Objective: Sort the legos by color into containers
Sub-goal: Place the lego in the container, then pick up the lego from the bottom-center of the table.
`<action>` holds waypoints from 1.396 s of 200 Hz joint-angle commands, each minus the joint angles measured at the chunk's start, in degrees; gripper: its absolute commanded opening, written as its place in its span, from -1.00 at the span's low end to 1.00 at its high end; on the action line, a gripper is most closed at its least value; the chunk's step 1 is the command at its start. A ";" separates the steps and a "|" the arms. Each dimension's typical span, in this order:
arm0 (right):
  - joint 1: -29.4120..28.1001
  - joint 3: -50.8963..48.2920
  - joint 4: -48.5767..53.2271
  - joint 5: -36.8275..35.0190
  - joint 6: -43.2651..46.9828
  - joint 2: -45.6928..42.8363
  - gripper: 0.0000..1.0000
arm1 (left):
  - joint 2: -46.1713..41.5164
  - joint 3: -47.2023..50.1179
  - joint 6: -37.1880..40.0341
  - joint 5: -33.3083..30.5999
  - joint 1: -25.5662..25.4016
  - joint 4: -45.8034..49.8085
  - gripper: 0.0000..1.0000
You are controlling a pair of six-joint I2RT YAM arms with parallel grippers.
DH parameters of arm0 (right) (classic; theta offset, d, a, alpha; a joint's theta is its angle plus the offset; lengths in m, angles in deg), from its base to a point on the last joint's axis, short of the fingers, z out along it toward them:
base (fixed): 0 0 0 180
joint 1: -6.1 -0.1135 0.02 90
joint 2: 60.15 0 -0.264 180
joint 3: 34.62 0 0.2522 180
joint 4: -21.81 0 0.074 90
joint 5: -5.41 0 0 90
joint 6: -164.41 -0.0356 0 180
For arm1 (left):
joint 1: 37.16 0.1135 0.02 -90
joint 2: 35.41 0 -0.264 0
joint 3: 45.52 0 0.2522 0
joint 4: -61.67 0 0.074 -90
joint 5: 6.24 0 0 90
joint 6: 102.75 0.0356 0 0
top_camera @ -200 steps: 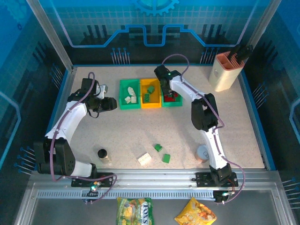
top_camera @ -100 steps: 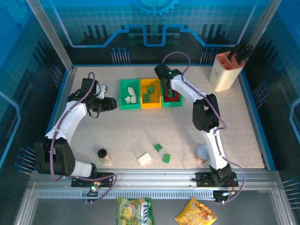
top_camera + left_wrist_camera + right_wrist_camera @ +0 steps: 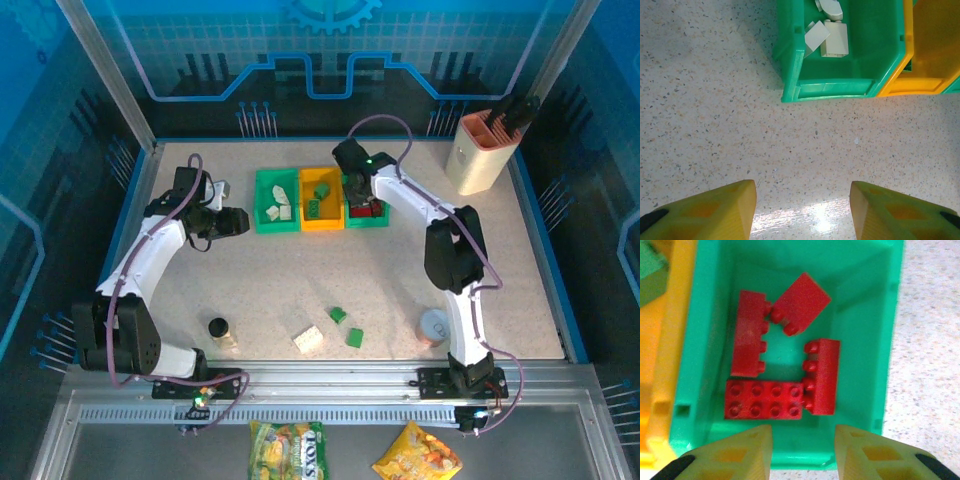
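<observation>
Three containers stand in a row at the back: a green bin (image 3: 262,205) holding cream legos (image 3: 834,39), an orange-yellow bin (image 3: 322,226) holding green legos (image 3: 320,190), and a green bin (image 3: 860,315) holding several red legos (image 3: 763,399). My right gripper (image 3: 803,450) hangs over the near end of the red legos' bin, open, with nothing between its fingers. The left gripper (image 3: 802,210) is open and empty above bare table, just left of the cream legos' bin (image 3: 840,90). Two green legos (image 3: 338,314) (image 3: 354,337) and one cream lego (image 3: 309,340) lie loose near the front.
A black-capped jar (image 3: 218,330) stands at the front left and a round tin can (image 3: 432,326) at the front right beside the right arm. A tall beige holder (image 3: 483,150) occupies the back right corner. Two snack bags (image 3: 288,445) lie below the table's front rail.
The right arm's elbow has swung to the right while its gripper stayed over the red legos' bin. The left arm has not moved.
</observation>
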 commanded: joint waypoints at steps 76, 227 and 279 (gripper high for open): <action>-1.15 -23.47 -16.07 32.15 33.82 -16.45 -0.19 | -0.77 -0.06 1.35 0.23 0.65 0.62 0.07; -12.26 -31.83 -9.77 37.26 66.69 -26.24 -0.02 | -1.04 0.10 1.53 -0.45 0.66 0.65 0.06; -19.27 -32.51 -5.88 31.94 67.96 -26.40 -0.01 | -0.92 0.10 1.46 -0.60 0.66 0.63 0.07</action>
